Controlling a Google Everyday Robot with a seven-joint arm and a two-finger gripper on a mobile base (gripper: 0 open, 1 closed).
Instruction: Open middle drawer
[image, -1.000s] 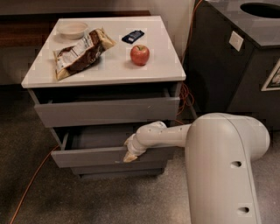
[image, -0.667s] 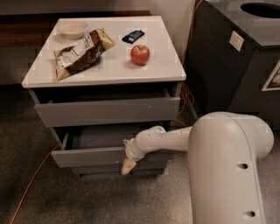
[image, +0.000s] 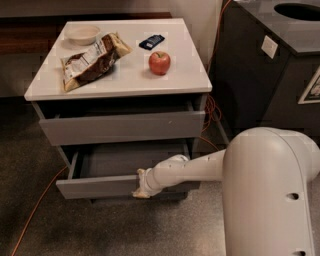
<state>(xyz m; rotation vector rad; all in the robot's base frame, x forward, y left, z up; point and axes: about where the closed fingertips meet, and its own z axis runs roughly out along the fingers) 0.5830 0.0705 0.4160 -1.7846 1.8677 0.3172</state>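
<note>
While the middle drawer (image: 95, 187) stands partly out beneath the upper drawer (image: 120, 129), its long front running left to right, the gripper (image: 141, 186) sits against that front's top edge near mid-width, partly open, whether closing I cannot tell, so any further pull runs straight out toward the robot.

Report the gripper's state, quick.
Gripper: at the front panel of the pulled-out middle drawer; partly open; whether it is closing cannot be told.
</note>
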